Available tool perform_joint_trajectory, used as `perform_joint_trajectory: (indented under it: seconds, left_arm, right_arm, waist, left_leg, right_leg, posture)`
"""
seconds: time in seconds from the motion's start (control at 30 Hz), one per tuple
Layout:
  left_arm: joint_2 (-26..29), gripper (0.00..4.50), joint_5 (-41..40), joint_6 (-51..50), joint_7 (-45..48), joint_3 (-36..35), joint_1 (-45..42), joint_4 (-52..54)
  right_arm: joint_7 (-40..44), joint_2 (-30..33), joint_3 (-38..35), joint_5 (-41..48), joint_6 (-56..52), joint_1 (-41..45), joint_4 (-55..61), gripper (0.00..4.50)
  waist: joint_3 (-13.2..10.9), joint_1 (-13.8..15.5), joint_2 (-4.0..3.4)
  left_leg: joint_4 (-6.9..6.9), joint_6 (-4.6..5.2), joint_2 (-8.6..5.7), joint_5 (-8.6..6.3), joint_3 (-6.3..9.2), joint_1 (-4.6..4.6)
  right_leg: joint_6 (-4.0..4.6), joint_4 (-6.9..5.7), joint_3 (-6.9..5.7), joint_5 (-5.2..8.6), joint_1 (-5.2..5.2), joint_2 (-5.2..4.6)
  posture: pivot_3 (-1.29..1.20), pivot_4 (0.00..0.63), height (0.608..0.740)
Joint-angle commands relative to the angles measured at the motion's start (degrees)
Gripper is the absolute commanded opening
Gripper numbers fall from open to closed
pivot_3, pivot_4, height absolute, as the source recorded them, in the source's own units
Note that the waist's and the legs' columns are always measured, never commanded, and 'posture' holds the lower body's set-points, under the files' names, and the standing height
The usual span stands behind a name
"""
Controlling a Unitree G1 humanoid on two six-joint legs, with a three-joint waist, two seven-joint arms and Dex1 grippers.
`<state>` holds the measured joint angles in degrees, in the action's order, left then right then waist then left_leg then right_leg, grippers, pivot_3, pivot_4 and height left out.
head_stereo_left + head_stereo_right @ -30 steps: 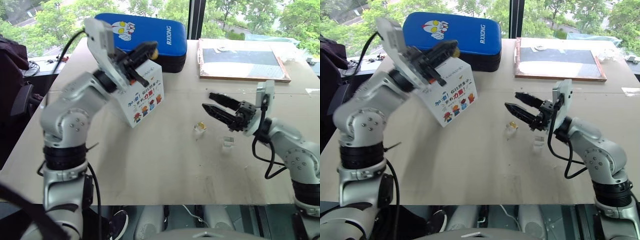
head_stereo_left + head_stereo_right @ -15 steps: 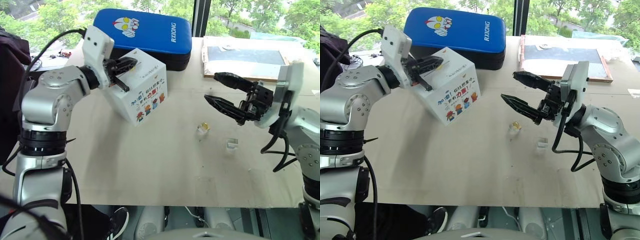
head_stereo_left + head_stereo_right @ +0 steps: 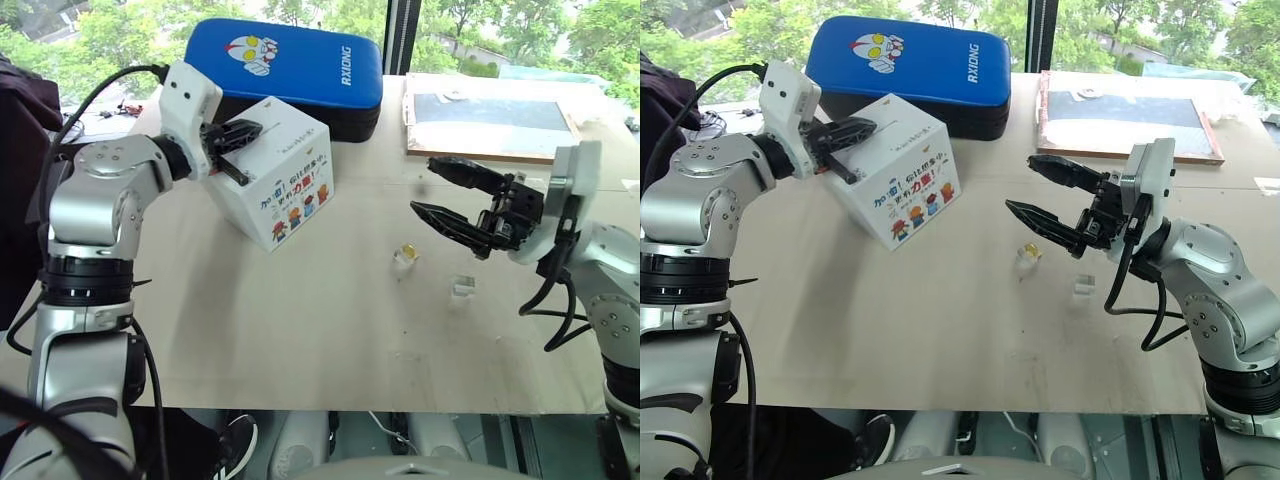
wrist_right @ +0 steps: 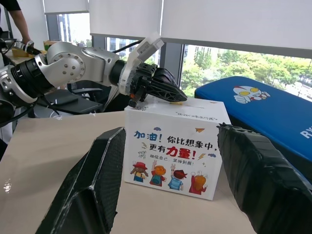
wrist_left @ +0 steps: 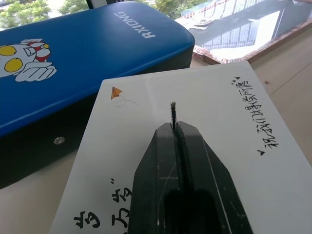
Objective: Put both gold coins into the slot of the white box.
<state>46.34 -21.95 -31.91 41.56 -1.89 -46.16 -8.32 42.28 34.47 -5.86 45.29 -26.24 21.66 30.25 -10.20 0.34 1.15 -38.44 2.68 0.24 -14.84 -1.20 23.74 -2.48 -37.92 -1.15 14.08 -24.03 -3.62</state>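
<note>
Left arm: your left arm reaches in from the side with the elbow bent, wrist about level, the left gripper [image 3: 240, 131] poised just above the top face of the white box [image 3: 290, 195].
Left gripper: its two black fingers are pressed together on a gold coin held edge-on; in the left wrist view the tips lie over the slot [image 5: 172, 109].
Right arm: your right arm is raised over the table [image 3: 300, 320], forearm angled inward, the right gripper [image 3: 440, 190] pointing toward the box and well apart from it.
Right gripper: its fingers are spread wide and carry nothing.
White box: tilted on the table, just in front of the blue padded case [image 3: 290, 62].
Gold coin: one gold coin [image 3: 408, 250] sits on a small clear block [image 3: 404, 260] below the right gripper; you see a second clear block [image 3: 461, 287] nearby.
Other coin: it is between the left gripper's fingers.
</note>
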Motion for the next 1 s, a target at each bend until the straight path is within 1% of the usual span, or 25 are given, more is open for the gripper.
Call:
perform_joint_trajectory:
  seconds: [0.03, 0.13, 0.2, 0.23, 0.27, 0.33, 0.4, 0.47, 0.57, 0.63, 0.7, 0.83, 0.93, 1.0]
  left_arm:
    - [0.6, 0.0, 2.5, 1.7, 0.8, -0.8, -0.1, -1.6]
    - [-0.2, 0.0, 2.8, 1.9, 1.4, -0.8, -0.2, -2.2]
    - [-0.6, 0.52, 3.0, 1.9, 1.7, -0.8, -0.5, -2.4]
    - [-0.8, 0.81, 2.9, 2.3, 2.1, -0.8, -0.6, -2.2]
    - [-1.0, 1.2, 2.9, 2.7, 2.4, -0.9, -0.7, -2.0]
    - [-1.8, 2.2, 3.4, 4.4, 1.5, -1.5, -1.0, -2.0]
    - [-3.6, 3.11, 3.5, 7.4, -0.6, -3.4, -1.2, -2.0]
    - [-5.5, 3.11, 0.6, 8.8, -0.6, -6.4, -0.7, 0.5]
    - [-7.9, 3.11, -6.0, 6.4, 1.2, -10.3, 0.6, 6.3]
    - [-7.7, 3.11, -12.6, 2.3, 5.3, -11.7, 3.6, 12.6]
    - [-5.3, 3.11, -17.9, -1.7, 10.9, -11.7, 8.0, 18.6]
    - [1.0, 3.11, -20.1, -5.6, 17.8, -10.2, 15.9, 24.4]
    - [4.1, 3.11, -17.6, -5.0, 19.1, -8.8, 19.2, 25.3]
    - [6.0, 3.18, -16.3, -4.7, 20.2, -7.6, 20.5, 25.6]
  right_arm:
    - [0.2, -0.2, -1.6, 0.6, 0.9, 1.4, 0.7, 3.2]
    - [-0.2, -0.5, -1.3, 0.5, 0.9, 1.8, 0.7, 3.2]
    - [-0.3, -0.6, -1.2, 0.4, 0.7, 1.9, 0.7, 3.28]
    - [-0.4, -0.7, -1.2, 0.3, 0.6, 1.9, 0.8, 3.28]
    - [-0.5, -0.7, -1.1, 0.3, 0.5, 1.9, 0.8, 3.28]
    - [-0.8, -0.3, -0.7, -0.6, 0.2, 1.6, 0.8, 3.28]
    - [-2.3, 0.7, 1.7, -5.1, -0.4, 0.2, 0.8, 3.28]
    - [-3.9, 0.6, 4.4, -8.5, -1.1, -1.7, 1.1, 3.28]
    - [-6.6, -0.8, 7.7, -11.6, -2.6, -4.1, 0.8, 3.28]
    - [-8.8, -0.8, 12.9, -17.5, -4.2, -4.9, -0.7, 3.28]
    - [-12.4, -3.6, 15.2, -20.6, -5.3, -4.9, -2.8, 3.28]
    - [-15.4, -8.0, 16.9, -24.6, -4.1, -5.1, -6.9, 3.28]
    - [-16.9, -9.4, 17.5, -27.4, -4.3, -6.1, -9.1, 3.28]
    - [-16.9, -10.0, 17.5, -28.3, -4.8, -6.7, -10.1, 2.72]
  waist:
    - [0.0, -0.1, -0.01]
    - [0.0, -0.3, -0.02]
    - [0.0, -0.3, -0.01]
    - [0.0, -0.3, -0.01]
    - [0.0, -0.3, -0.01]
    - [0.0, -0.2, -0.01]
    - [0.0, -0.1, -0.01]
    - [0.0, 0.2, 0.03]
    - [0.0, 0.3, 0.03]
    - [0.0, 0.0, 0.03]
    - [0.0, -0.4, 0.03]
    - [0.0, -1.1, 0.01]
    - [0.0, -1.1, 0.01]
    - [0.0, -0.8, 0.03]
  left_leg:
    - [0.0, 0.02, 0.0, -0.01, 0.0, -0.02]
    - [-0.01, 0.03, 0.01, -0.01, 0.02, -0.04]
    - [-0.04, 0.04, 0.01, -0.02, 0.03, -0.05]
    - [-0.05, 0.05, 0.01, -0.02, 0.04, -0.04]
    - [-0.07, 0.06, 0.01, -0.03, 0.03, -0.04]
    - [-0.12, 0.06, 0.01, -0.03, 0.04, -0.03]
    - [-0.15, 0.06, 0.0, -0.03, 0.03, -0.02]
    - [-0.18, 0.05, 0.0, -0.02, 0.04, 0.01]
    - [-0.22, -0.07, 0.01, 0.04, 0.09, 0.09]
    - [-0.23, -0.08, 0.01, 0.05, 0.08, 0.11]
    - [-0.22, -0.09, 0.01, 0.05, 0.05, 0.07]
    - [-0.21, -0.1, 0.04, 0.06, 0.06, -0.02]
    - [-0.21, -0.1, 0.05, 0.06, 0.08, -0.07]
    - [-0.22, -0.08, 0.04, 0.05, 0.11, -0.04]
  right_leg:
    - [0.0, -0.02, 0.0, 0.0, 0.0, 0.0]
    - [0.01, -0.08, -0.01, 0.0, 0.0, 0.02]
    - [0.01, -0.1, -0.02, -0.01, 0.02, 0.01]
    - [0.01, -0.11, -0.03, -0.01, 0.02, 0.02]
    - [0.01, -0.1, -0.03, -0.01, 0.04, 0.01]
    - [0.0, -0.08, -0.03, -0.01, 0.08, 0.0]
    - [0.0, -0.07, -0.04, -0.01, 0.09, -0.01]
    - [0.0, -0.07, -0.05, -0.01, 0.09, -0.02]
    - [0.0, -0.04, -0.07, -0.01, 0.08, -0.04]
    - [0.0, -0.04, 0.0, -0.01, 0.07, -0.08]
    - [0.0, -0.03, 0.09, -0.01, 0.08, -0.08]
    - [0.01, -0.12, 0.16, -0.01, 0.08, -0.01]
    - [0.02, -0.14, 0.17, -0.01, 0.11, 0.06]
    - [0.02, -0.14, 0.14, -0.01, 0.11, 0.06]
  posture:
    - [0.0, 0.15, 0.74]
    - [0.0, 0.15, 0.74]
    - [0.0, 0.15, 0.74]
    - [0.0, 0.15, 0.74]
    - [0.0, 0.15, 0.74]
    - [0.0, 0.15, 0.74]
    - [0.0, 0.15, 0.74]
    - [0.0, 0.15, 0.74]
    - [0.0, 0.15, 0.74]
    - [0.0, 0.15, 0.74]
    - [0.0, 0.15, 0.74]
    - [0.0, 0.15, 0.74]
    - [0.0, 0.15, 0.74]
    - [0.0, 0.15, 0.74]
